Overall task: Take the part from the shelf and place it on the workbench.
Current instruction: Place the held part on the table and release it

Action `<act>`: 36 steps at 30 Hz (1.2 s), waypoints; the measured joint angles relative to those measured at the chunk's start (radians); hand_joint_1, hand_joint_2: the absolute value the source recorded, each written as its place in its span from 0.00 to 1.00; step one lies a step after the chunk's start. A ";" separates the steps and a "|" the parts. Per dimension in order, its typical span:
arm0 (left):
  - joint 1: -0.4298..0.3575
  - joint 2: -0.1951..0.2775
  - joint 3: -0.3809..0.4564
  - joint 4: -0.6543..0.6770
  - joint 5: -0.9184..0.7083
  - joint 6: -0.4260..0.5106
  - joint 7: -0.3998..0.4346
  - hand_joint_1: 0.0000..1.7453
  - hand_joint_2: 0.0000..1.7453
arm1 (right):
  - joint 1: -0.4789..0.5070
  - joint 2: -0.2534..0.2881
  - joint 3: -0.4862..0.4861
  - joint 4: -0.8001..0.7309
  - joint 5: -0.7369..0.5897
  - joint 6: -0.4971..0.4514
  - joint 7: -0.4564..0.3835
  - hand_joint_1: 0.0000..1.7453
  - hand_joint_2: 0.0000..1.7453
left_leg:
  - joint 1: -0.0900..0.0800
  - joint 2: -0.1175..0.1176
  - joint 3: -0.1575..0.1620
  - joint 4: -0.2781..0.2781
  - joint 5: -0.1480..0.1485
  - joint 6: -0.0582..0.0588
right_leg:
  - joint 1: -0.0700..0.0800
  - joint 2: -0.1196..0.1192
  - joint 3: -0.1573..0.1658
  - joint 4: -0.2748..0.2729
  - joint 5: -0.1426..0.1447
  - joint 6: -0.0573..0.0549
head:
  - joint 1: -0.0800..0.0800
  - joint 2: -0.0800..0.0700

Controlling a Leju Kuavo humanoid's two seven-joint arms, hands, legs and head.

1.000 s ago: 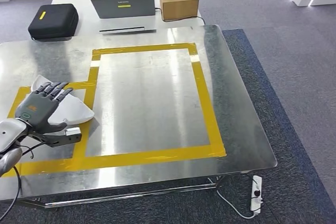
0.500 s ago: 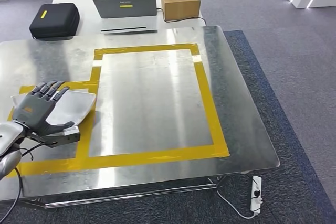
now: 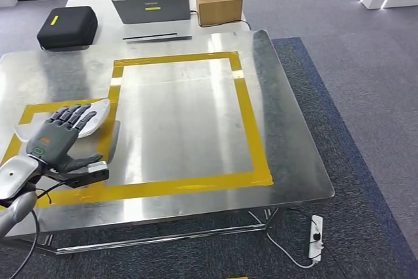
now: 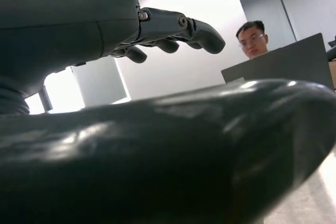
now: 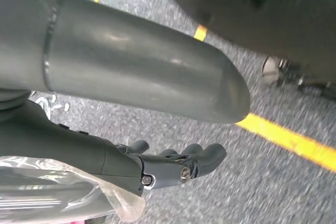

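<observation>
Steel workbench [image 3: 197, 115] w/ yellow tape outline [image 3: 246, 115] fills the head view; left hand [image 3: 59, 138] hovers low over its near-left corner, palm down, fingers [image 3: 74, 117] stretched flat and apart, thumb out to the side, nothing gripped. White part [image 3: 96, 115] lies on the bench just past the fingertips, partly under them; contact can't be told. Well beyond the hand: black case [image 3: 66, 27], laptop [image 3: 150, 1], cardboard box [image 3: 219, 6] w/ a black device on top, person in orange behind the laptop. Power strip [image 3: 315, 236] on the carpet under the bench's near-right corner. Left wrist view: thumb across the foreground, dark fingers [image 4: 174, 27] extended w/ nothing between them, person and laptop lid past them. Right wrist view: right hand [image 5: 158, 166] hangs over grey floor w/ a yellow line [image 5: 293, 140], fingers loosely extended, empty; clear plastic wrap by the wrist.
</observation>
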State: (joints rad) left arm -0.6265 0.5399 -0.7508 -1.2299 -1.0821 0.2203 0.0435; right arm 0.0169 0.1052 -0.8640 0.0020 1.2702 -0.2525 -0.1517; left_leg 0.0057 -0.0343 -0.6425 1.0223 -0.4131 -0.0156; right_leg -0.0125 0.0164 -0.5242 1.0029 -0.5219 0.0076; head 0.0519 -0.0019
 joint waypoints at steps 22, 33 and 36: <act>0.021 -0.033 0.013 -0.001 0.015 0.008 -0.011 0.00 0.00 | 0.000 0.000 0.000 0.000 0.006 0.011 0.056 0.00 0.00 | -0.004 0.030 0.052 -0.046 -0.017 0.046 | 0.007 -0.019 -0.159 0.276 -0.077 0.036 | 0.002 0.000; 0.025 -0.043 0.025 0.011 0.035 0.025 -0.016 0.00 0.00 | -0.008 0.000 0.000 0.000 0.009 0.015 0.079 0.00 0.00 | -0.005 0.029 -0.007 -0.024 0.041 0.010 | 0.010 -0.006 0.049 -0.021 -0.027 0.012 | 0.004 0.000; 0.034 -0.047 0.030 0.020 0.052 0.023 -0.018 0.00 0.00 | -0.008 0.000 0.000 0.000 0.009 0.017 0.085 0.00 0.00 | -0.004 0.029 -0.019 0.017 -0.001 0.003 | 0.007 -0.011 0.032 -0.025 -0.012 -0.001 | 0.003 0.000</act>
State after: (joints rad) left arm -0.5922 0.4930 -0.7213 -1.2100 -1.0301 0.2436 0.0254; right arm 0.0093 0.1049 -0.8640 0.0019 1.2788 -0.2356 -0.0664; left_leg 0.0020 -0.0049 -0.6614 1.0393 -0.4142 -0.0129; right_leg -0.0054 0.0056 -0.4922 0.9778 -0.5339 0.0063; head 0.0548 -0.0019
